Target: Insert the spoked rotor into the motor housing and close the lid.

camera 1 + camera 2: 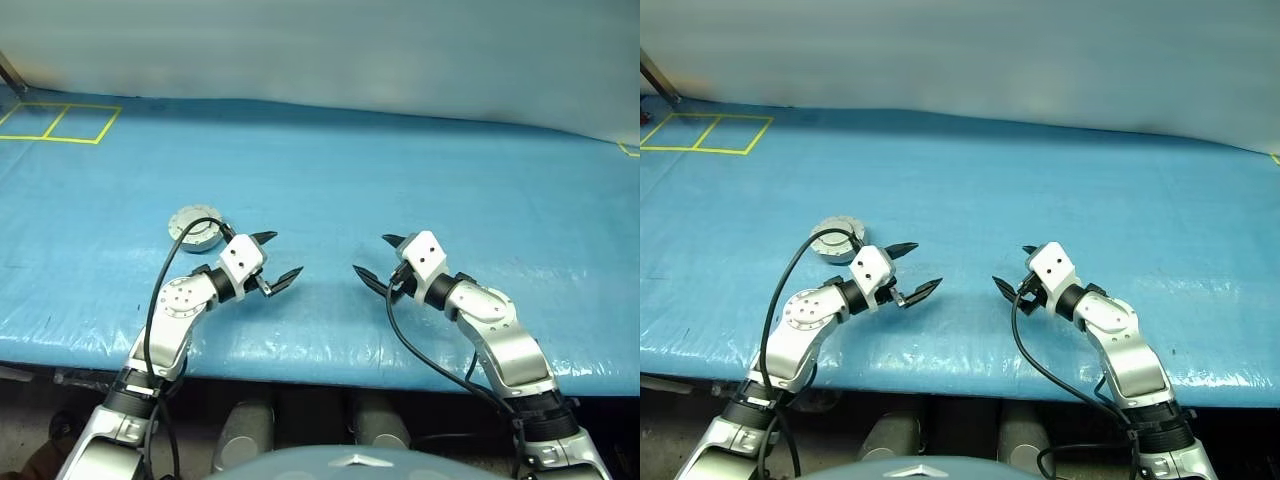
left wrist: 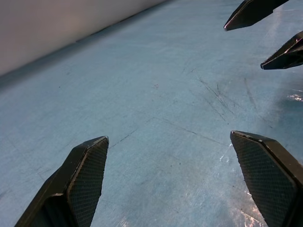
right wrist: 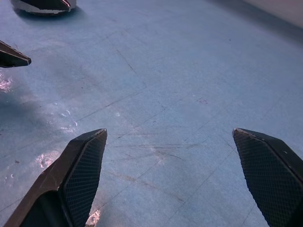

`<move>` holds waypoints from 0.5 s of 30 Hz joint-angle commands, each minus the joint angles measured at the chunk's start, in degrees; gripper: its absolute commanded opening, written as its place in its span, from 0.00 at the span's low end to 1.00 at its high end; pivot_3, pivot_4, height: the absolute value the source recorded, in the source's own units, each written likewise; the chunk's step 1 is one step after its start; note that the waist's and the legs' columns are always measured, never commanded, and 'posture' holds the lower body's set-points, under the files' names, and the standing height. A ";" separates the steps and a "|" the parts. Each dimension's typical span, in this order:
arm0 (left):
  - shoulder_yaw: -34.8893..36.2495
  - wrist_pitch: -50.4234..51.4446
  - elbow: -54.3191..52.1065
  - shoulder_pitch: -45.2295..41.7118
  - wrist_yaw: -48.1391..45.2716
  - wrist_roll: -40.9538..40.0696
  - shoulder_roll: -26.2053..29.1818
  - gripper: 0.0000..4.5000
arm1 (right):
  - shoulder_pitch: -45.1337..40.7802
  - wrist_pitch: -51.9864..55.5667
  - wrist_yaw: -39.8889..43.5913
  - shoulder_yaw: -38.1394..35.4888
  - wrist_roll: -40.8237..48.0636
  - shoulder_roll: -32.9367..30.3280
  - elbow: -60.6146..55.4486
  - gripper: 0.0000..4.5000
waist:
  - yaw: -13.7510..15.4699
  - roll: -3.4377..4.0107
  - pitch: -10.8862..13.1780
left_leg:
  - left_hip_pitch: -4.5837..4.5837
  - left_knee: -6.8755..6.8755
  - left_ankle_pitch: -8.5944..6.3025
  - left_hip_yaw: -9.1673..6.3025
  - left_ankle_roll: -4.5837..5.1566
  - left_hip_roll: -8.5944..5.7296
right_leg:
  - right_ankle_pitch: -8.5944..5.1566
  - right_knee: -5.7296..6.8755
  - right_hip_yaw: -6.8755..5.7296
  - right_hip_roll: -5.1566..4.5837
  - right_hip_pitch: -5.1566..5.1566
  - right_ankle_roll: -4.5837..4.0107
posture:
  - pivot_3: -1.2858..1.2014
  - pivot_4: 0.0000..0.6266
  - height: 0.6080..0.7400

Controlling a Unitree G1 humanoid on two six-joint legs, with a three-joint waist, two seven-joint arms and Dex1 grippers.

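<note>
Both tools hang wide open and empty over the blue counter [image 1: 420, 170], left tool [image 1: 276, 258] and right tool [image 1: 382, 260] tip to tip but apart. The motor housing [image 1: 196, 229], lid [image 1: 192, 219] down, sits on the counter just beyond the left tool's wrist.

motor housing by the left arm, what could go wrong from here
1. The left arm's black cable loops right over the motor housing, so it could snag or drag the part when the arm moves.
2. The housing sits behind the left gripper, whose open jaws point away from it toward the right gripper; turning back may knock it.
</note>
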 commanded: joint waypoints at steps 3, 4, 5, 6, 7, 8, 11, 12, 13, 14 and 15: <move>0.32 -1.70 -1.17 -0.26 0.05 0.59 -0.74 1.00 | 0.49 -1.17 -0.29 -0.97 -0.07 -0.05 -1.37 1.00 | 0.01 0.00 0.00 | 0.00 0.00 0.00 0.00 0.00 0.00 | 0.00 0.00 0.00 0.00 0.00 0.00 | 0.52 0.24 1.00; 0.32 -1.76 -1.21 -0.17 0.10 0.67 -0.80 1.00 | 0.63 -1.26 -0.43 -1.03 -0.12 0.00 -1.38 1.00 | 0.00 0.00 0.00 | 0.00 -0.01 0.00 0.00 0.00 0.00 | 0.00 0.00 0.00 0.00 0.00 0.00 | 0.52 0.24 1.00; 0.34 -1.73 -1.22 -0.06 0.12 0.68 -0.84 1.00 | 0.75 -1.34 -0.67 -1.06 -0.17 0.16 -1.29 1.00 | 0.00 0.00 0.00 | 0.00 -0.01 0.00 0.00 0.00 0.00 | 0.00 0.00 0.00 0.00 -0.01 0.00 | 0.52 0.24 1.00; 0.35 -1.77 -1.22 0.08 0.13 0.70 -0.87 1.00 | 0.90 -1.44 -0.84 -1.05 -0.21 0.28 -1.24 1.00 | 0.01 0.00 0.00 | 0.00 -0.01 0.00 0.00 0.00 0.00 | 0.01 0.00 0.00 0.00 0.00 0.00 | 0.52 0.24 1.00; 0.31 -1.81 -1.14 0.12 0.14 0.79 -0.87 1.00 | 0.95 -1.54 -0.99 -0.90 -0.35 0.39 -1.11 1.00 | 0.00 0.00 0.00 | 0.00 -0.01 0.00 0.00 0.00 0.00 | 0.00 0.00 0.00 0.00 0.00 0.00 | 0.52 0.24 1.00; 0.30 -1.83 -1.04 0.09 0.14 0.83 -0.89 1.00 | 0.93 -1.60 -1.11 -0.77 -0.47 0.48 -1.03 1.00 | 0.00 0.00 0.00 | 0.00 0.00 0.00 0.00 0.00 0.00 | 0.00 0.00 0.00 0.00 0.00 0.00 | 0.52 0.24 1.00; 0.44 -1.93 -0.75 -0.50 0.28 0.86 -1.12 1.00 | 0.50 -1.61 -1.20 -0.66 -0.66 0.67 -0.88 1.00 | -0.01 0.00 0.00 | 0.00 0.01 0.00 0.00 0.00 0.00 | 0.01 0.01 0.01 0.00 0.00 0.00 | 0.52 0.24 1.00; 0.54 -2.05 -0.61 -0.78 0.29 0.88 -1.15 1.00 | 0.32 -1.64 -1.11 -0.64 -0.70 0.63 -0.88 1.00 | 0.00 0.00 0.00 | 0.00 0.02 0.00 0.00 0.00 0.00 | 0.01 0.01 0.00 0.00 0.01 0.00 | 0.52 0.24 1.00; 0.68 -2.22 -0.48 -0.96 0.32 0.91 -1.16 1.00 | 0.22 -1.64 -1.06 -0.61 -0.74 0.62 -0.93 1.00 | 0.00 0.00 0.00 | 0.00 0.03 0.00 0.00 0.00 0.00 | 0.01 0.02 0.00 0.00 0.01 0.00 | 0.52 0.24 1.00; 0.78 -2.35 -0.40 -1.04 0.32 0.92 -1.14 1.00 | 0.19 -1.63 -1.05 -0.59 -0.76 0.63 -0.99 1.00 | -0.01 0.00 0.00 | 0.00 0.03 0.00 0.00 0.00 0.00 | 0.01 0.02 0.00 0.00 0.01 0.00 | 0.52 0.24 1.00; 0.90 -2.44 -0.42 -0.96 0.35 0.89 -1.09 1.00 | 0.28 -1.60 -1.05 -0.56 -0.81 0.61 -1.11 1.00 | 0.00 0.00 0.00 | 0.00 0.03 0.00 0.00 0.00 0.00 | 0.01 0.02 0.00 0.00 0.01 0.00 | 0.52 0.24 1.00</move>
